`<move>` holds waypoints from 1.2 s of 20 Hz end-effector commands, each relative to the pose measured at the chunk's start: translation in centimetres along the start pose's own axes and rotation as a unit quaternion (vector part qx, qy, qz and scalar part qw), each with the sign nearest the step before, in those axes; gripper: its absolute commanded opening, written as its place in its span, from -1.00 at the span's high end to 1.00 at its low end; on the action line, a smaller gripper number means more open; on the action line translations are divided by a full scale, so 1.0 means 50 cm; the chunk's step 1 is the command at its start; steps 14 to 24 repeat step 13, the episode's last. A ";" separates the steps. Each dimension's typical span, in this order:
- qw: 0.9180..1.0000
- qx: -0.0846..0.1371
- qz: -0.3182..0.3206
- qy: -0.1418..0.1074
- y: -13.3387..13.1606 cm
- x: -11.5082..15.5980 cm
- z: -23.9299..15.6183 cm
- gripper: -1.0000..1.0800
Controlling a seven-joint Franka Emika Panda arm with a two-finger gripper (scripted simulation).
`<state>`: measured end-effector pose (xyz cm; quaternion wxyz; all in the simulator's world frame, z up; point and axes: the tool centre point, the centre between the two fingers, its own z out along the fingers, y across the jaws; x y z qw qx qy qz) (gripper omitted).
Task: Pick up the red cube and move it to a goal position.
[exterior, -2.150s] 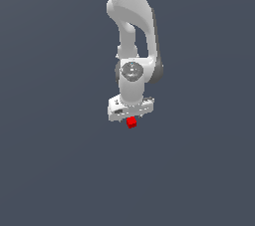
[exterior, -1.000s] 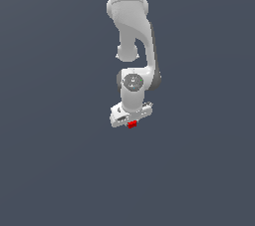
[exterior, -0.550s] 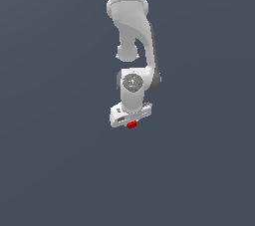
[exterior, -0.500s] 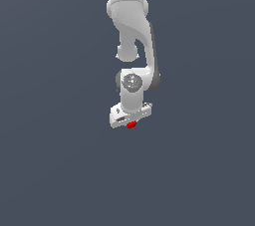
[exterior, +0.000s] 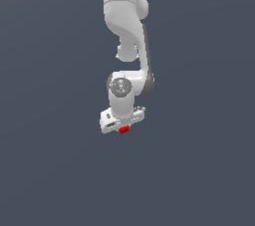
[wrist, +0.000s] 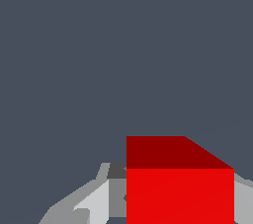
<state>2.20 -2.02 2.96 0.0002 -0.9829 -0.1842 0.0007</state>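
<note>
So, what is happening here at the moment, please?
A single white robot arm in a simulation is working with a small red cube. The gripper points downward over a plain dark grey surface, and the cube sits between its fingers, mostly hidden beneath the white hand in the exterior view. The wrist view shows the cube very close, with a finger on each side. The fingers already press on it.

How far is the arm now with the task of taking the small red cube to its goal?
Done, it seems: the white gripper has reached the small red cube, which sits between its fingers. In hand: moving the grasped cube, though the views do not show whether it is lifted. Left: the rest of the way to the goal; no goal marker is visible.
</note>
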 end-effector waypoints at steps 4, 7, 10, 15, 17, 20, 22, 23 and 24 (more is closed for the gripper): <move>1.000 0.000 0.000 0.001 0.057 0.020 -0.013 1.00; 1.000 0.000 0.000 0.001 0.074 0.027 -0.017 1.00; 1.000 0.000 0.000 0.001 0.083 0.031 -0.018 1.00; 1.000 0.000 0.000 0.001 0.086 0.033 -0.019 1.00; 1.000 0.000 0.000 0.001 0.086 0.033 -0.019 1.00; 1.000 0.000 0.000 0.001 0.086 0.033 -0.019 1.00; 1.000 0.000 0.000 0.001 0.086 0.033 -0.019 1.00; 1.000 0.000 0.000 0.001 0.086 0.033 -0.019 1.00; 1.000 0.000 0.000 0.001 0.086 0.033 -0.019 1.00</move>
